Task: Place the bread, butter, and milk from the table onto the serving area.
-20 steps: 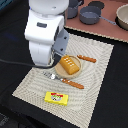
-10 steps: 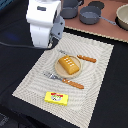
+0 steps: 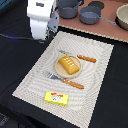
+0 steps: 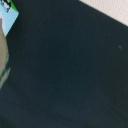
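Observation:
The bread [image 3: 70, 65] lies on a round plate [image 3: 58, 70] in the middle of the beige striped serving area [image 3: 97, 75]. The butter [image 3: 56, 98] lies flat on the cloth near its front edge. My gripper [image 3: 45, 36] hangs over the dark table just off the cloth's far corner on the exterior view's left; its fingers are hidden under the white hand. In the wrist view a white corner with green print, apparently the milk [image 4: 7, 12], shows at the picture's edge, and a corner of the cloth [image 4: 112, 7] shows too. The milk is hidden in the exterior view.
A fork [image 3: 65, 80] and a knife [image 3: 80, 56] with orange handles lie beside the plate. Behind the cloth a brownish-pink board [image 3: 107, 29] carries two grey pots [image 3: 67, 7] [image 3: 90, 14] and a bowl [image 3: 122, 15].
My gripper has moved from above the cloth beside the plate toward the exterior view's left and back, off the cloth's corner. Bread and butter have not moved.

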